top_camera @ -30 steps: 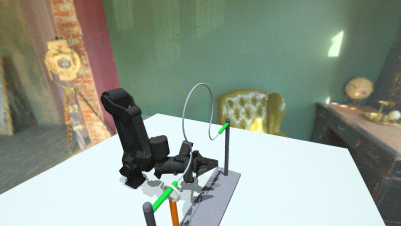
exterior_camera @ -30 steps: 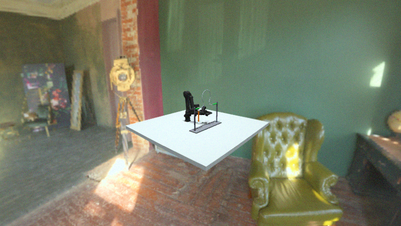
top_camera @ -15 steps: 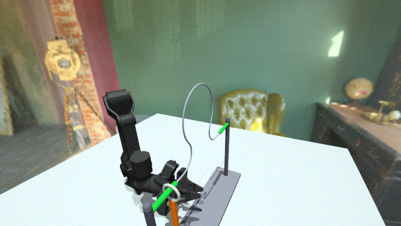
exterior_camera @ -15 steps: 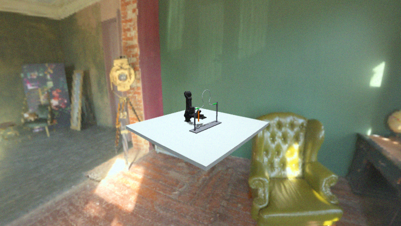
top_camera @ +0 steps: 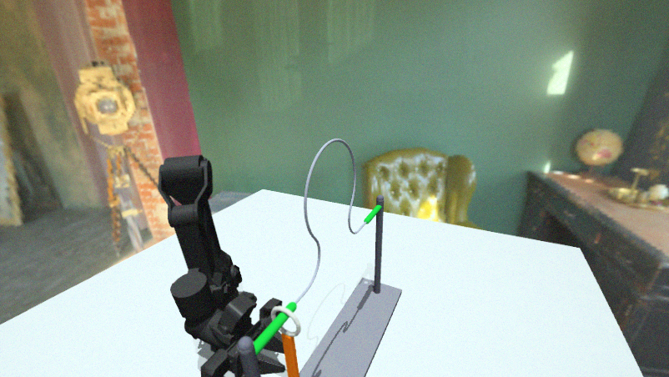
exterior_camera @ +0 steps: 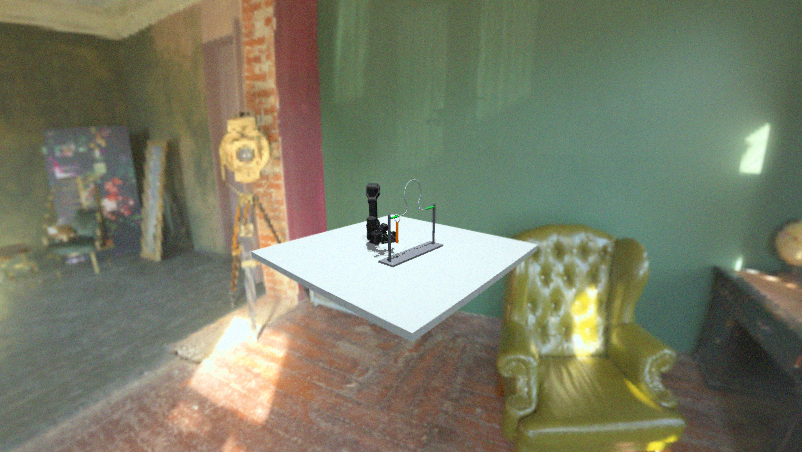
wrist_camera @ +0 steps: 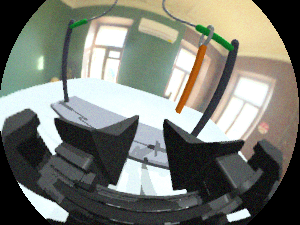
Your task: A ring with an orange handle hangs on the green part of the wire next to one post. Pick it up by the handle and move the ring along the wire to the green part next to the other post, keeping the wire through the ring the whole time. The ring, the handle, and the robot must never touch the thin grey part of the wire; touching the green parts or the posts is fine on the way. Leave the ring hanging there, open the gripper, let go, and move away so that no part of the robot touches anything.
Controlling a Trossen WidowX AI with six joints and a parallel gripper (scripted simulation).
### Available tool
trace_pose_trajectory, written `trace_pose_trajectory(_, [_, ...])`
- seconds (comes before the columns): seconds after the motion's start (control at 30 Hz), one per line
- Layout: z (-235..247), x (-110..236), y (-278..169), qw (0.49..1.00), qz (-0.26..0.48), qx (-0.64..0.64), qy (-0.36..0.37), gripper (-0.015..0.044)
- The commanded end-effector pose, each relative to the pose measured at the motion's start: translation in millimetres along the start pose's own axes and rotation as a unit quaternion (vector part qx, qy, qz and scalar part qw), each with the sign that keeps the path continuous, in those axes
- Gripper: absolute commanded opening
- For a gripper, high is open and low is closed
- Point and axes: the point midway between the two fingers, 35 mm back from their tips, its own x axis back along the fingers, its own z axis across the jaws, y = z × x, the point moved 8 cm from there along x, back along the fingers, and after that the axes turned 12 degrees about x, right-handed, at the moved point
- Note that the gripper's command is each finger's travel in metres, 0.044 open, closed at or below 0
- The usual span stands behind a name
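Observation:
The ring hangs around the green part beside the near post. Its orange handle hangs down. My gripper is partly open and empty, low beside the handle. In the wrist view the handle's lower end is above and right of the fingertips, not between them. The other green part meets the far post.
The thin grey wire rises in a tall loop between the green parts. Both posts stand on a grey base plate, which lies beyond the fingers in the wrist view. The white table lies beneath.

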Motion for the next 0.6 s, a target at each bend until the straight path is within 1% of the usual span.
trace_pose_trajectory(0.0, [-6, 19, -11, 0.999, 0.012, -0.036, -0.018, 0.016])
trace_pose_trajectory(0.27, [-16, 50, -25, 0.995, 0.021, -0.08, -0.05, 0.016])
trace_pose_trajectory(0.4, [-17, 50, -25, 0.995, 0.021, -0.081, -0.05, 0.016])
trace_pose_trajectory(0.57, [-26, 36, -15, 0.995, 0.023, -0.078, -0.049, 0.016])
